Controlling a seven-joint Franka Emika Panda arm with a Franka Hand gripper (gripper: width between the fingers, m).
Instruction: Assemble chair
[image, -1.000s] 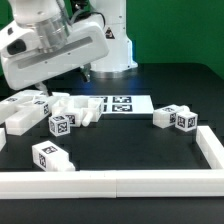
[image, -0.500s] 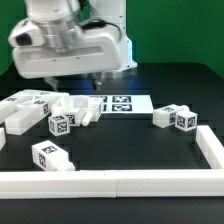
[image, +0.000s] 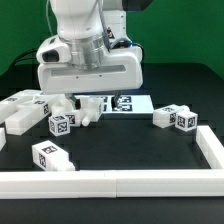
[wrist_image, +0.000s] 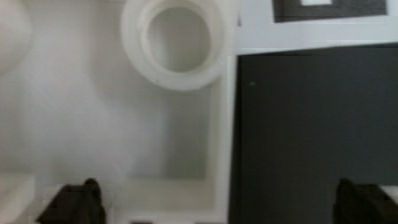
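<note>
- White plastic chair parts (image: 62, 123) lie loose on the black table (image: 130, 145). As far as I can see, no two are joined yet.
- Most are gathered at the exterior view's left: flat panels (image: 20, 108) in a heap, and one block (image: 50, 157) nearer the front rail (image: 120, 183).
- Two more blocks (image: 176, 119) sit side by side, well apart from the heap, at the exterior view's right, past the marker board (image: 128, 103).
- The gripper (wrist_image: 217, 205) hangs over the left heap with its jaws spread wide and nothing between them.
- Under it, the wrist view shows a white piece with an oval hole (wrist_image: 178, 45) beside bare table.
- To my eye the build has hardly begun. No part is in hand, and all the picking, placing and joining is left to do.
</note>
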